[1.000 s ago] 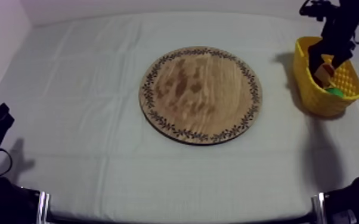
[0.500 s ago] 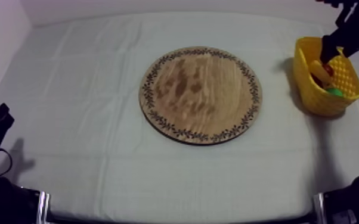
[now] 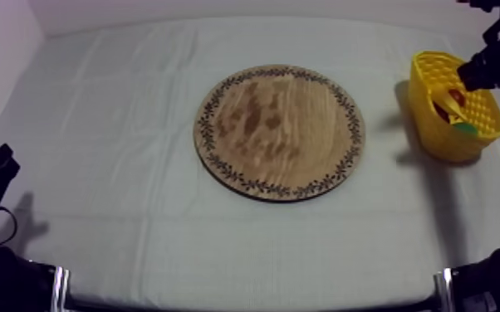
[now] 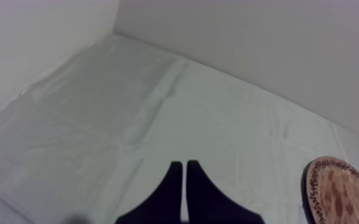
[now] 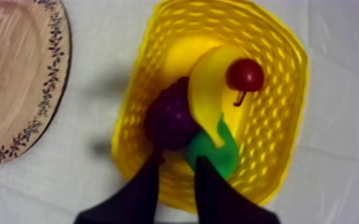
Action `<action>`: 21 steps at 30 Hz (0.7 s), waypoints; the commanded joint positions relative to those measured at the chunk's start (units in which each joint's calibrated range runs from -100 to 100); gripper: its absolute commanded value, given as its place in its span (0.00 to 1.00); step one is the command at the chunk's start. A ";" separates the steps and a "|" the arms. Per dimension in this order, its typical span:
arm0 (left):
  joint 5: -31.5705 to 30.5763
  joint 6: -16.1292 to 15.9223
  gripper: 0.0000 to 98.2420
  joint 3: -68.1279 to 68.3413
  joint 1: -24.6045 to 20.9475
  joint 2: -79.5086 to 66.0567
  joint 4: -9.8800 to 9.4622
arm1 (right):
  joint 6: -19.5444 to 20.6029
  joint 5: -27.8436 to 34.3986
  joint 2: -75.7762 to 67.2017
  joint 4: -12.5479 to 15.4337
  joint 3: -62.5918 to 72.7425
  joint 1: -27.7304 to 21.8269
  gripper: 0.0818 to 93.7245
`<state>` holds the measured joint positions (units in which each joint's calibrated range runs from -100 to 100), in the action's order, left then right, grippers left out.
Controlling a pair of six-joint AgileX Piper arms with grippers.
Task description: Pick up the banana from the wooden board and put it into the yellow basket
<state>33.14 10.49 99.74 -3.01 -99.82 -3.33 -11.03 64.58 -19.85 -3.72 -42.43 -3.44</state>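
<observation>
The banana (image 5: 209, 89) lies in the yellow basket (image 5: 289, 71), curved across its middle. The small red fruit (image 5: 245, 74) rests against its upper end, the grapes (image 5: 169, 119) are beside it, and the green pear (image 5: 214, 156) is partly under its lower end. The right gripper (image 5: 179, 164) hangs above the basket with its fingers apart and nothing between them.

In the top view the basket stands close to the table's right edge, and a strip of open cloth (image 3: 120, 124) lies between it and the round wooden board (image 3: 279, 131), which sits mid-table, well apart from every edge. The left gripper (image 4: 183, 167) sits low at the left side, its fingers pressed together as a narrow wedge over plain cloth (the board's rim shows just off to one side).

A second ago the right gripper was down inside the basket with the banana. Half a second ago it was at the rim, and now it is higher and farther toward the right edge. The board and the left arm have not moved.
</observation>
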 commanded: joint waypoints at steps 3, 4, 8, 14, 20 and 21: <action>0.00 -0.01 0.00 0.03 0.01 0.00 0.03 | -2.33 -3.34 -8.49 1.30 -7.57 -0.27 0.08; 0.00 -0.01 0.00 0.03 0.01 0.00 0.03 | -2.98 -4.20 -10.25 1.67 -9.03 -0.38 0.06; 0.00 -0.01 0.00 0.03 0.01 0.00 0.03 | -6.08 -7.74 -17.34 3.20 -15.16 -0.87 0.02; 0.00 -0.01 0.00 0.03 0.01 0.00 0.03 | -10.96 -12.23 -28.36 5.42 -25.12 -1.27 0.01; 0.00 -0.01 0.00 0.03 0.01 0.00 0.03 | -9.24 -20.47 -40.00 7.59 -35.67 -0.86 0.00; 0.00 -0.01 0.00 0.03 0.01 0.00 0.03 | -8.73 -21.97 -41.88 8.23 -37.47 -0.67 0.00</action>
<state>33.14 10.49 99.74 -3.01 -99.82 -3.33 -21.79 45.45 -56.49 3.88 -75.35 -4.26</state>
